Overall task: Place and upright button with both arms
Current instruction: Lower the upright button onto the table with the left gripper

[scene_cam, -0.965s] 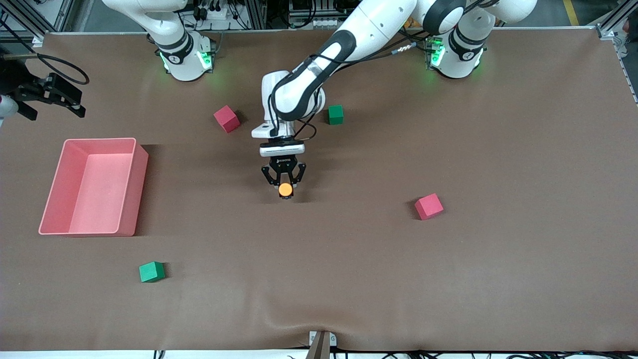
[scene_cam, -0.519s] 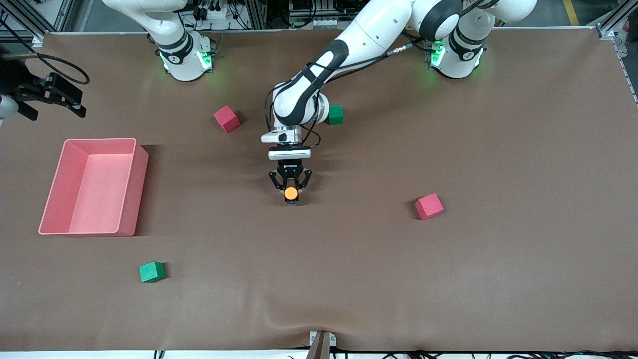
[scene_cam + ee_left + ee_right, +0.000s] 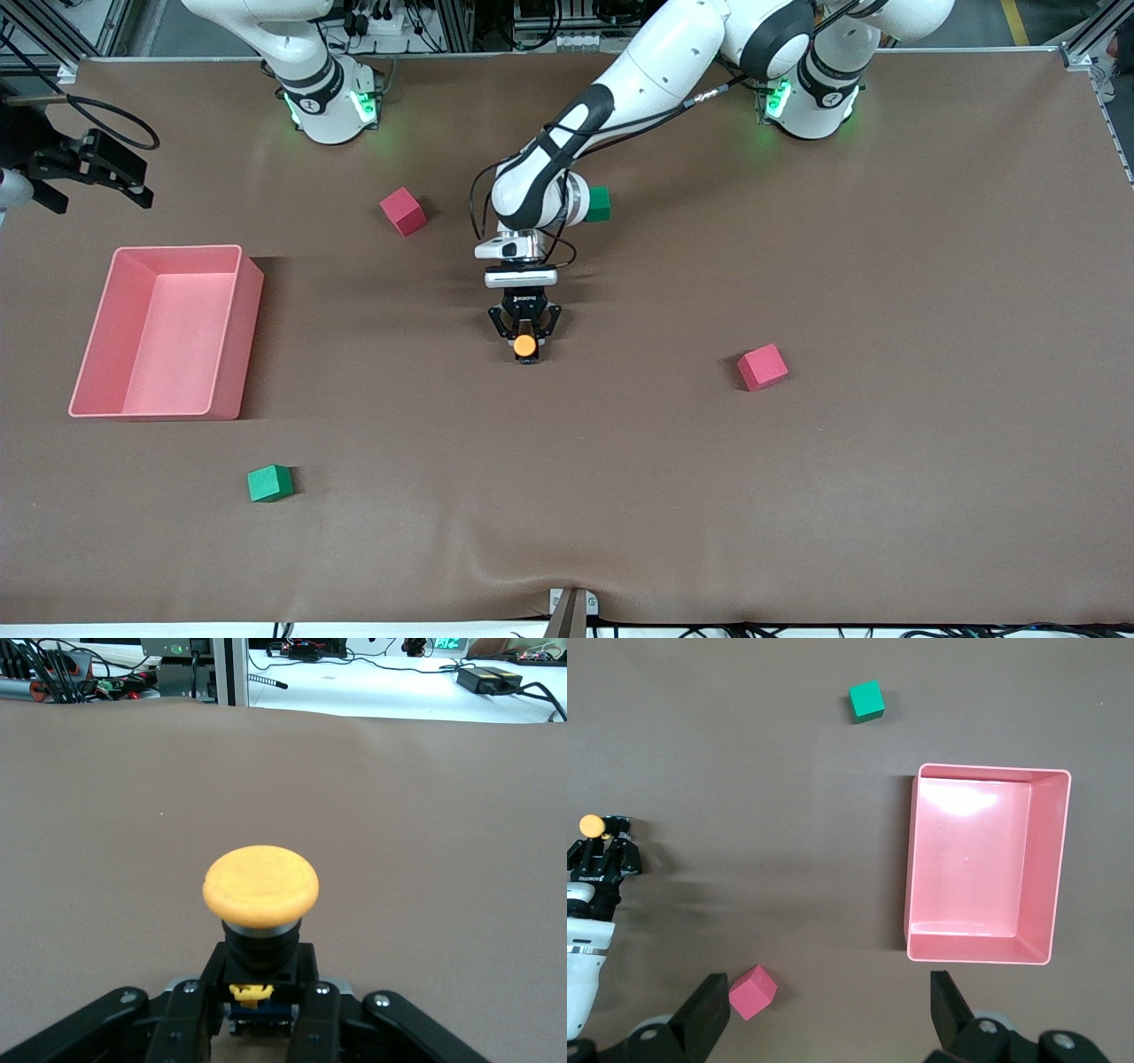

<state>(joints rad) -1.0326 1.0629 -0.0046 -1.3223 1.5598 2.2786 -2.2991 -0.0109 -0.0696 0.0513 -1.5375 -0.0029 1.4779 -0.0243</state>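
- The bench [image 3: 797, 496] wears a matt brown cloth-like cover, faintly rippled.
- The button [image 3: 260, 888] has a smooth, matt orange plastic cap.
- The left claw [image 3: 257, 1028] looks like matt black plastic.
- The pink bin [image 3: 983, 864] is smooth, slightly glossy plastic.
- The arm shells [image 3: 656, 62] are glossy white.

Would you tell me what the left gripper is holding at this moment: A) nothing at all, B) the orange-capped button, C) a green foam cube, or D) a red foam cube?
B: the left gripper is shut on the black body of the button, its orange cap showing just past the fingertips over the middle of the table.
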